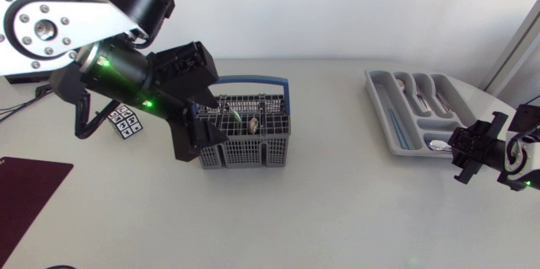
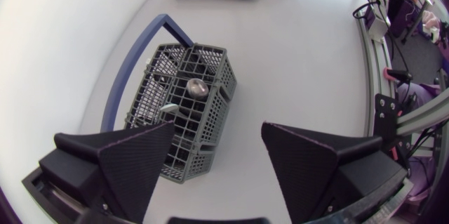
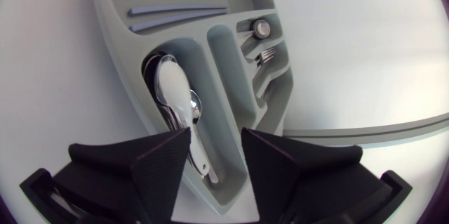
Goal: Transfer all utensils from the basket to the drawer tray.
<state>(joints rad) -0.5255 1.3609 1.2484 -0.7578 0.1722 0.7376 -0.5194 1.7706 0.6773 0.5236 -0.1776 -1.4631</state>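
A dark red mat [image 1: 25, 189] lay at the near left of the desk [image 1: 337, 210]. A little card with black and white squares [image 1: 125, 121] lay further back, under the left arm.

The left claw [image 2: 217, 161] hung over the left end of the grey basket [image 1: 253, 147]. Its two fingers were spread wide and held nothing. The basket stood near the middle of the desk, and its blue handle [image 1: 253, 82] was tipped to the far side. Two utensils [image 2: 196, 87] stood in the basket with their ends poking up.

The grey tray [image 1: 377, 92] lay far over on the right. Thin blue-grey sticks [image 3: 175, 13] lay in one slot and forks [image 3: 266, 57] in another. A shiny spoon [image 3: 179, 97] lay in the long slot.

The right claw [image 3: 221, 164] hung just over the near end of the tray. Its fingers were apart, with one on each side of the spoon's handle. It gripped nothing.
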